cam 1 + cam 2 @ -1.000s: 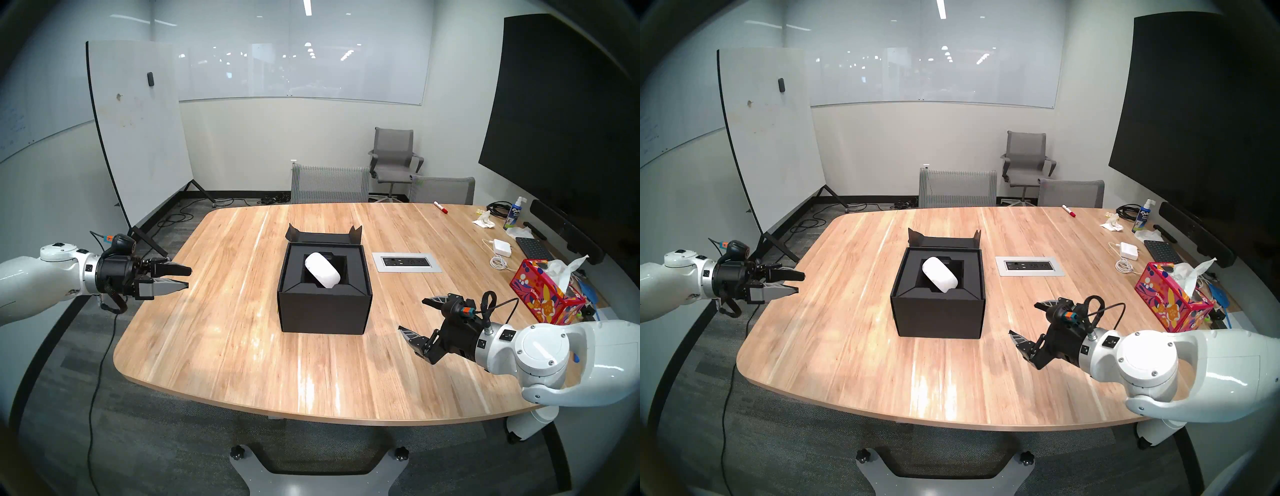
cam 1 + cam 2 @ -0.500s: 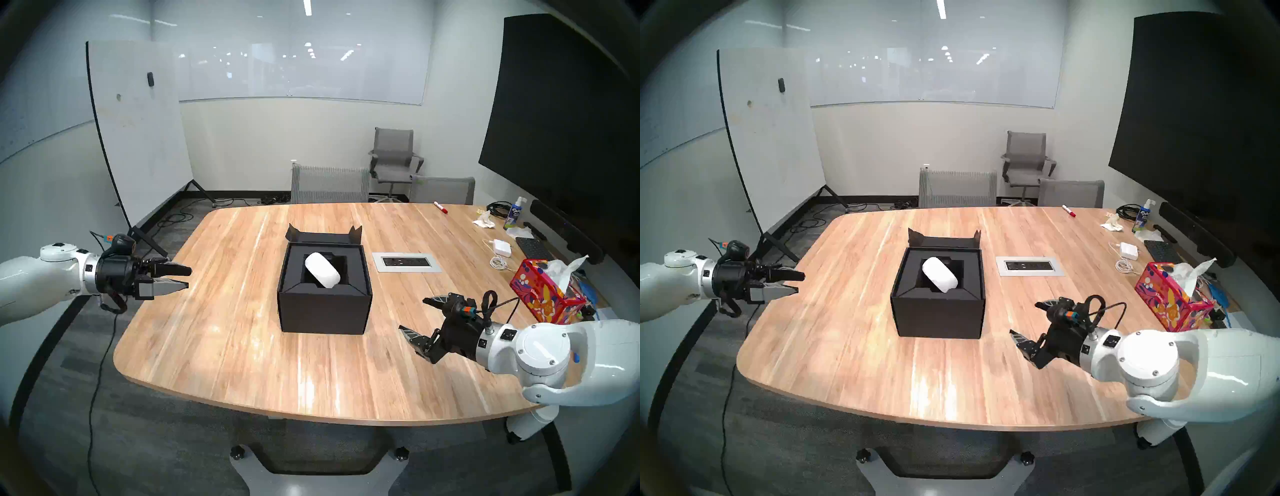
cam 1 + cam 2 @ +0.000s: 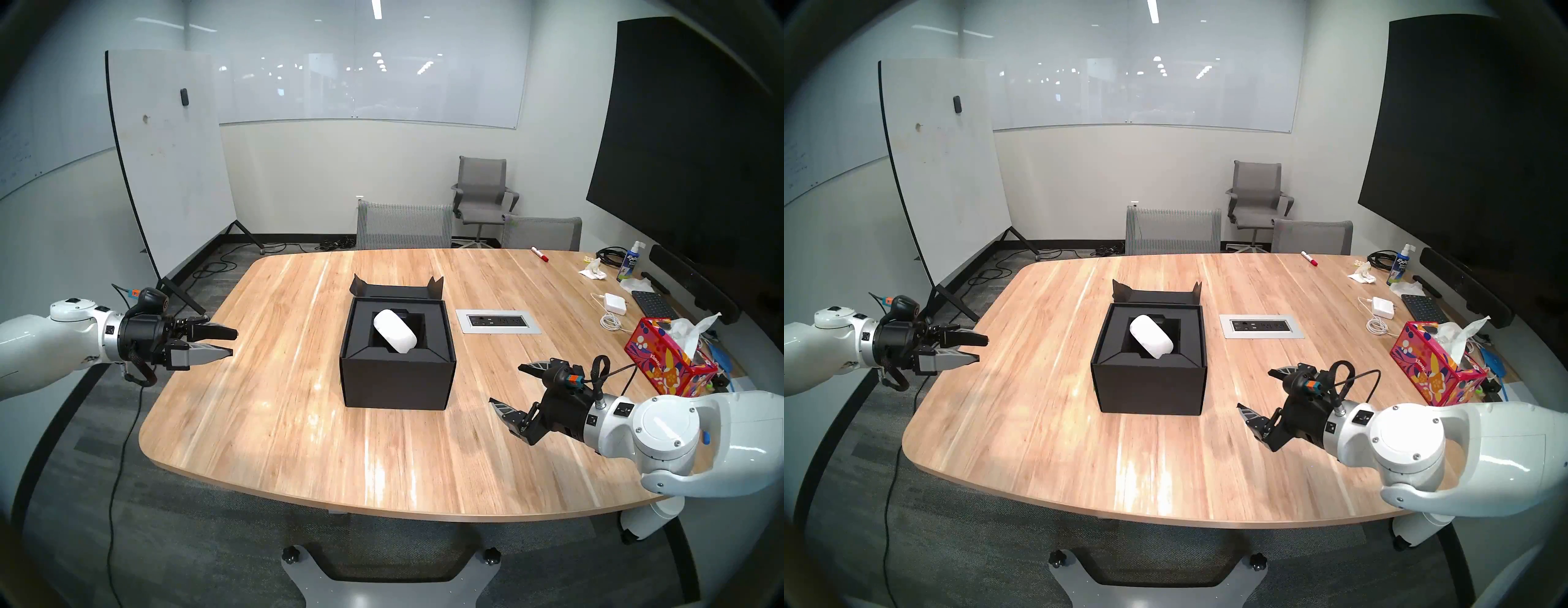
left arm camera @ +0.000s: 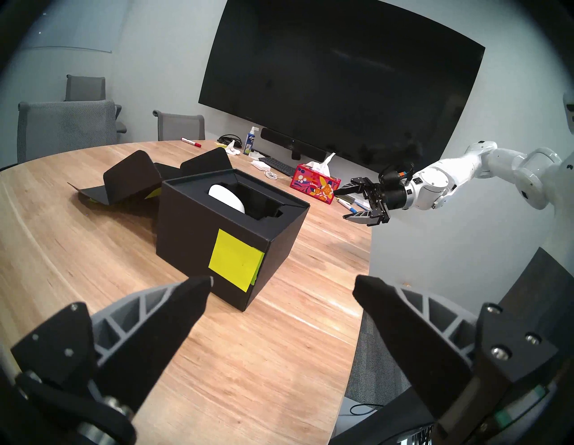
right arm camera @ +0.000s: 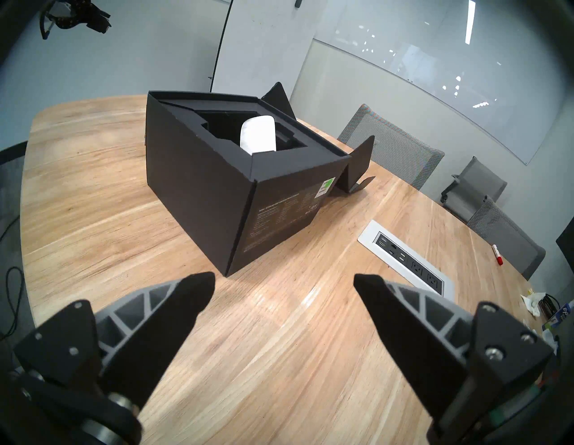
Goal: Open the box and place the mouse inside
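Almost nothing has moved since the earlier frames: the glossy white oval mouse (image 3: 394,330) lies tilted in the black recessed insert of the matte black cardboard box (image 3: 398,384), lid folded back toward twelve o'clock, so the left gripper (image 3: 232,342) at nine o'clock and the right gripper (image 3: 505,386) at four o'clock hang empty with jaws spread, the left one just starting to move.

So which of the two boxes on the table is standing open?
The black box mid-table: its lid is folded back and the white mouse lies inside. The red floral tissue box is closed, tissue poking out.

Your left end effector (image 3: 233,342) points nearly level, jaws apart and empty. Your right end effector (image 3: 505,387) angles slightly down, spread wide, empty.
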Available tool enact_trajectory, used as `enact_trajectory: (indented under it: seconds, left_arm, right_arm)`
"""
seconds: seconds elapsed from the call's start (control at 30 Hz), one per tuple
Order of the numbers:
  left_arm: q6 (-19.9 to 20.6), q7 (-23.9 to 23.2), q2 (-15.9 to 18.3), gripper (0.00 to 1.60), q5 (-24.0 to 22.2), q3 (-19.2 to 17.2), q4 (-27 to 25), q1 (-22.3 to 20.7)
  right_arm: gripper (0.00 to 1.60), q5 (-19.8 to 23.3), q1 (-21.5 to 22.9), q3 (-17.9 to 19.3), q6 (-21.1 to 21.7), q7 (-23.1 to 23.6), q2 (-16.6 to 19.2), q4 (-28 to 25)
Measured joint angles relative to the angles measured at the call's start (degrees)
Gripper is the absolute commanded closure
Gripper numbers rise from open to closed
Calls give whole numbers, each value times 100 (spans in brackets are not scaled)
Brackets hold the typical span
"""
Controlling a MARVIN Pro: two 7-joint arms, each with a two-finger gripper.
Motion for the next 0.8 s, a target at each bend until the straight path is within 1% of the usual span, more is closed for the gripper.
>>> enact_trajectory:
  seconds: [0.63,0.8]
  left_arm:
    - [-256,569,24,0,314,7,-627,-1]
    - [-279,821,-7,0,405,6,-866,-5]
  right_arm:
    - [0,7,215,-185,-10,18,1,-8]
    - [0,9,259,-215,-12,20,1,-10]
